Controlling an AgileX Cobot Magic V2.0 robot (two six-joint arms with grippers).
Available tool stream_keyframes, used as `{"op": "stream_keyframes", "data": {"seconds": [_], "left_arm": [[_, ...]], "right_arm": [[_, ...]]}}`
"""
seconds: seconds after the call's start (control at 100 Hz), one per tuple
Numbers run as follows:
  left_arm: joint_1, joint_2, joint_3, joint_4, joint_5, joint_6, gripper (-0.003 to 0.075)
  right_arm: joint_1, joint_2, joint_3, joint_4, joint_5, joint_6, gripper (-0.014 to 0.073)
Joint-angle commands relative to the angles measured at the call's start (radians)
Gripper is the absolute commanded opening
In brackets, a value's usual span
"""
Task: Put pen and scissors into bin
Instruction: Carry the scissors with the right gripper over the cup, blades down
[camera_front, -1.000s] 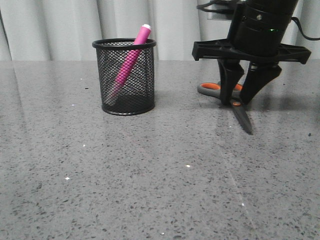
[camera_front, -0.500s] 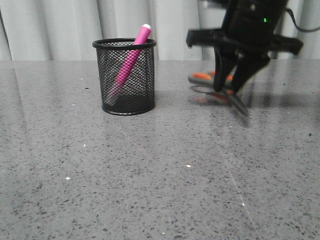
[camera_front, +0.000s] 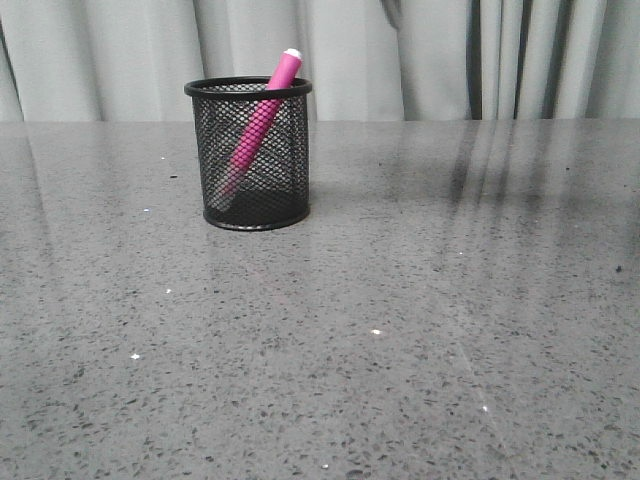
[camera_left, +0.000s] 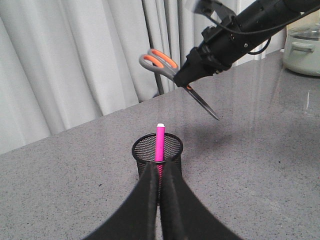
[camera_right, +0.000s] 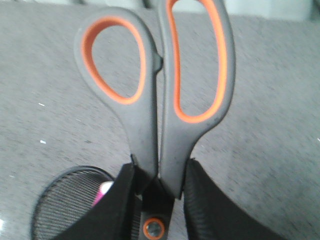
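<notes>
1. Right gripper (camera_right: 155, 200), seen from its own wrist: two black fingers (camera_right: 205, 200) clamped on the scissors (camera_right: 165, 100) just above the orange pivot dot, one finger pressing each side.
2. Scissors held in the air, blades shut, grey handles with orange-lined loops pointing away from the gripper.
3. From the left wrist view, the same scissors (camera_left: 172, 75) raised well above the grey table (camera_left: 250, 165), blade tip angled downward, off to one side of the bin (camera_left: 157, 152) and not over it.
4. Left gripper (camera_left: 160, 200): both black fingers (camera_left: 147, 200) pressed together, nothing between them, hovering short of the bin.
5. Black mesh bin (camera_front: 248, 155) standing upright on the table in the front view.
6. Pink pen (camera_front: 262, 115) inside the bin, leaning, upper end poking above the rim.
</notes>
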Motion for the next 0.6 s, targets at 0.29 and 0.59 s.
{"op": "stream_keyframes", "data": {"seconds": [0.29, 0.59], "left_arm": [[0.003, 0.009, -0.024, -0.03, -0.034, -0.007, -0.0021], [0.003, 0.009, -0.024, -0.03, -0.027, -0.007, -0.0021]], "right_arm": [[0.154, -0.066, -0.02, -0.04, -0.33, -0.004, 0.0013], [0.214, -0.064, 0.145, -0.138, -0.67, -0.004, 0.0013]]}}
